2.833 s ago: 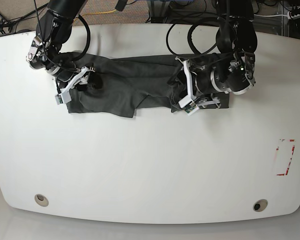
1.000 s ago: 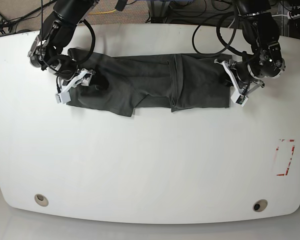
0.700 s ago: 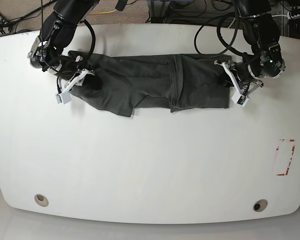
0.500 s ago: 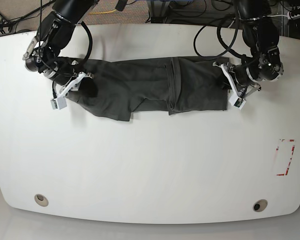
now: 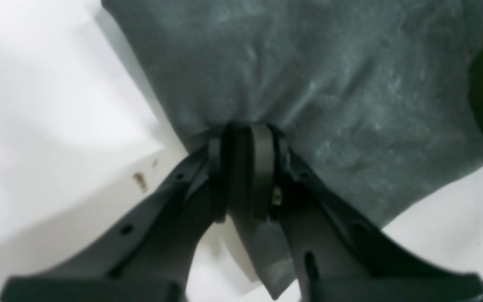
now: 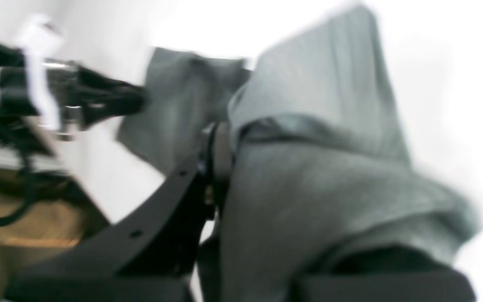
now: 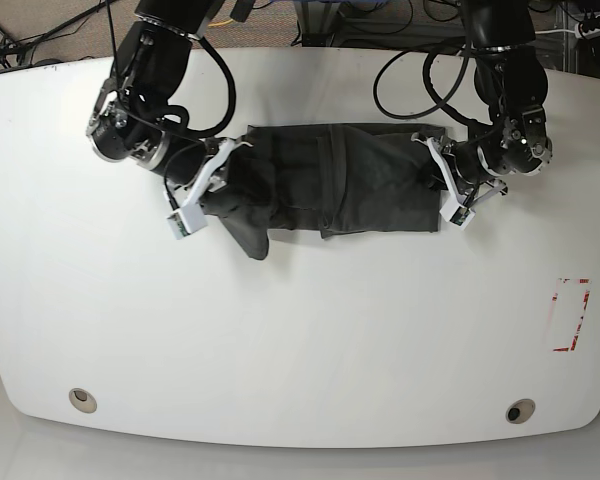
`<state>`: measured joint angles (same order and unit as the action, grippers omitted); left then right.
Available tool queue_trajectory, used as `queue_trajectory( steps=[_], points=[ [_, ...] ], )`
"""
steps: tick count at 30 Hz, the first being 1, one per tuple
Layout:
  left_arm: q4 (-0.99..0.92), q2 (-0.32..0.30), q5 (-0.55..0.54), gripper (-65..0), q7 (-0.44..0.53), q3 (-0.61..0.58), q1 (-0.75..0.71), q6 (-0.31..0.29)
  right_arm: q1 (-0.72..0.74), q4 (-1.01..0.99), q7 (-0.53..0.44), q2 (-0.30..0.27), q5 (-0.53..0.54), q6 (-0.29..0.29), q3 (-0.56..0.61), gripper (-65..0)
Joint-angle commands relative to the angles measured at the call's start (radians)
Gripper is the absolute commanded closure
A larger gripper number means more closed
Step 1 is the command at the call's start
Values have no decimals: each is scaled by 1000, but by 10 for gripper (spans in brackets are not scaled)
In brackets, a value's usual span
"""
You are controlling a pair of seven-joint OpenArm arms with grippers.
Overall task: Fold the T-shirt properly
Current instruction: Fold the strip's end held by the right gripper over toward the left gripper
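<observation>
Cloth of the T-shirt (image 7: 330, 190) is soft, thin and wrinkly, so I judge it light and limp: it will sag and drag wherever I do not hold it, and it is best taken at an edge or a corner of a fold, with both layers pinched together. It lies on the far middle part of the white bench (image 7: 300, 330) as a dark band, already folded in part, and its long axis runs from left to right across the base view, between my two arms. My left fingers (image 5: 245, 167) are closed tight on the cloth edge at the end on that view's right; in the wrist view the fabric bunches just where they meet. My right fingers (image 6: 218, 159) are pressed on a thick fold at the other end, where one loose flap hangs toward the near side. This picture is blurred, but the cloth looks clamped there.
</observation>
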<state>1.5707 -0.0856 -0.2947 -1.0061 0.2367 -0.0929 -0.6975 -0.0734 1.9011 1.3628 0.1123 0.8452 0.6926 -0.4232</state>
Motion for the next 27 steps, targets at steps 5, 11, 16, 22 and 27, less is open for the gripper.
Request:
queue_trajectory(
  steps=[5,11,16,22,27],
  points=[
    [-6,27,45,-68,-59,-36,-6,-1,56,-44,-70,45,30,6,177,0],
    [-6,51,45,-68,-59,-32,-5,-1,67,-143,-164,45,30,6,314,0],
    [1,56,44,-68,-59,-32,-5,-1,85,-173,-168,45,30,6,363,0],
    [3,57,39,-69,-59,-32,-5,-1,100,-176,-174,45,-60,6,376,-304],
    [3,57,36,-69,-59,-30,-5,-1,114,-168,-188,42,-99,6,435,-539]
  ],
)
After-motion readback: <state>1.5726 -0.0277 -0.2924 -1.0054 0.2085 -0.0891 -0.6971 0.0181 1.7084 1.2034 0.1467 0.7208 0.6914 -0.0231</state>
